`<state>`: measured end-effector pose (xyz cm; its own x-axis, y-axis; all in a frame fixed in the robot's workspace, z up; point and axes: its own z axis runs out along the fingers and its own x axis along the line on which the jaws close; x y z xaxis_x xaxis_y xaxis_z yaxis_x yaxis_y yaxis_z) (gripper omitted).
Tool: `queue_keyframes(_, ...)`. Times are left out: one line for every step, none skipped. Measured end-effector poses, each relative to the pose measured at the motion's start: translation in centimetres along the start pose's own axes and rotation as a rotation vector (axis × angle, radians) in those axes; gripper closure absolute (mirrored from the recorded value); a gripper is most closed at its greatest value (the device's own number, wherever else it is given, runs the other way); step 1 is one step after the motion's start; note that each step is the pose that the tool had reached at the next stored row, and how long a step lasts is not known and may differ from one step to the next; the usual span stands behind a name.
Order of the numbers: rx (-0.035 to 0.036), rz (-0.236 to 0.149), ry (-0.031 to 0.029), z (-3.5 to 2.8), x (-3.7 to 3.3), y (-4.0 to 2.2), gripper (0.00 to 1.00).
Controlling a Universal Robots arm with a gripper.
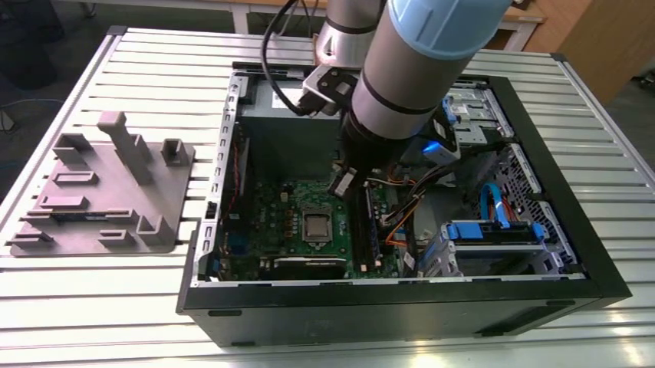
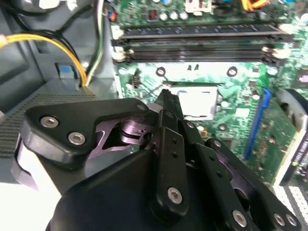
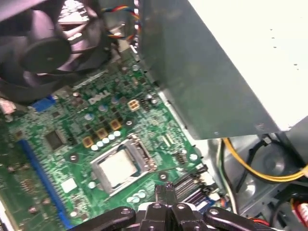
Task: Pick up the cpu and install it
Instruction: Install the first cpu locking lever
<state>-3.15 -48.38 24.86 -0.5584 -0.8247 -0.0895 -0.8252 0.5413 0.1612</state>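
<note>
Slatted metal table carries open computer case. Cpu sits in motherboard socket. Gripper hangs beside socket, fingers pressed together, gripping nothing.

Above the silvery square cpu seated on the green motherboard, room is open. Long black memory sticks border one side; the grey metal power-supply box and black round fan crowd the board's edges.

You see a slatted metal table bearing an open computer case and a grey fixture plate.
</note>
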Motion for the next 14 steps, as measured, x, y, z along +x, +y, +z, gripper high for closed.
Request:
queue_keyframes(0.0, 0.0, -0.0001, 0.1, -0.37, 0.05, 0.9)
queue_keyframes(0.0001, 0.0, 0.0003, 0.16, -0.66, 0.06, 0.9)
queue_keyframes(0.0001, 0.0, 0.0002, 0.24, -0.92, 0.04, 0.9)
queue_keyframes(0.0001, 0.0, 0.0001, 0.33, -1.13, -0.01, 0.9)
queue_keyframes(0.0, 0.0, 0.0, 0.39, -1.29, -0.04, 0.9)
queue_keyframes(0.0001, 0.0, 0.0002, 0.44, -1.38, -0.04, 0.9)
queue_keyframes(0.0001, 0.0, 0.0002, 0.5, -1.44, -0.02, 0.9)
queue_keyframes(0.0001, 0.0, 0.0, 0.58, -1.49, 0.0, 0.9)
queue_keyframes(0.0001, 0.0, -0.0001, 0.66, -1.54, 0.02, 0.9)
queue_keyframes(0.0001, 0.0, 0.0001, 0.74, -1.6, 0.05, 0.9)
queue_keyframes(0.0001, 0.0, 0.0002, 0.83, -1.66, 0.09, 0.9)
queue_keyframes(0.0001, 0.0, 0.0002, 0.91, -1.73, 0.13, 0.9)
queue_keyframes(0.0001, 0.0, 0.0, 0.99, -1.82, 0.18, 0.9)
queue_keyframes(0.0, 0.0, -0.0001, 1.07, -1.93, 0.24, 0.9)
